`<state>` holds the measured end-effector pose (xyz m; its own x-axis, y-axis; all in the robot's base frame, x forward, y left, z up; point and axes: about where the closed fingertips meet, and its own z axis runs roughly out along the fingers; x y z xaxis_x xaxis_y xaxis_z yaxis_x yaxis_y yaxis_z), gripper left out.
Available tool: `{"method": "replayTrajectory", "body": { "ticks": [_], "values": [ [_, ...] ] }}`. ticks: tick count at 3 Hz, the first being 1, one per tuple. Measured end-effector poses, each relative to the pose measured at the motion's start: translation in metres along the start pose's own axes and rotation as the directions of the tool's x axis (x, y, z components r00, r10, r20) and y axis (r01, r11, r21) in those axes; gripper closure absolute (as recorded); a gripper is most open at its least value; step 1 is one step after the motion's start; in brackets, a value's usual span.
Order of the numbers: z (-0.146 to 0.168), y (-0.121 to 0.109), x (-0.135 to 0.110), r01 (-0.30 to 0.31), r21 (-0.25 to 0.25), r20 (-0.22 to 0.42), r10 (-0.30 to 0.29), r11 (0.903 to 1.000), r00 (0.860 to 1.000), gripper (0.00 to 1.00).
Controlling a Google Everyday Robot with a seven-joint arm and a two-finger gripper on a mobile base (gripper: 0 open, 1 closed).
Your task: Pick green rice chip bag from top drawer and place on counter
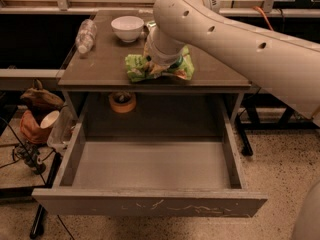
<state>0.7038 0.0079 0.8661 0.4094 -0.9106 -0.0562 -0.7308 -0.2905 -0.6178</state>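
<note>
The green rice chip bag lies crumpled on the counter, near its front edge at the middle. My gripper is down on the middle of the bag, mostly hidden under my own white wrist and arm, which reaches in from the right. The bag's ends stick out on both sides of the wrist. The top drawer is pulled fully out below the counter, and its inside is bare but for a tape roll.
A white bowl and a lying plastic bottle are at the back left of the counter. A round orange-brown tape roll sits in the drawer, at its back left. A brown bag and a cup are on the floor at left.
</note>
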Motion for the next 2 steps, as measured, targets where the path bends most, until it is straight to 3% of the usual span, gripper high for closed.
{"method": "replayTrajectory", "body": {
  "ticks": [1,2],
  "values": [
    [0.0,0.0,0.0,0.0,0.0,0.0,0.0,1.0,1.0,0.13],
    [0.0,0.0,0.0,0.0,0.0,0.0,0.0,1.0,1.0,0.0]
  ]
}}
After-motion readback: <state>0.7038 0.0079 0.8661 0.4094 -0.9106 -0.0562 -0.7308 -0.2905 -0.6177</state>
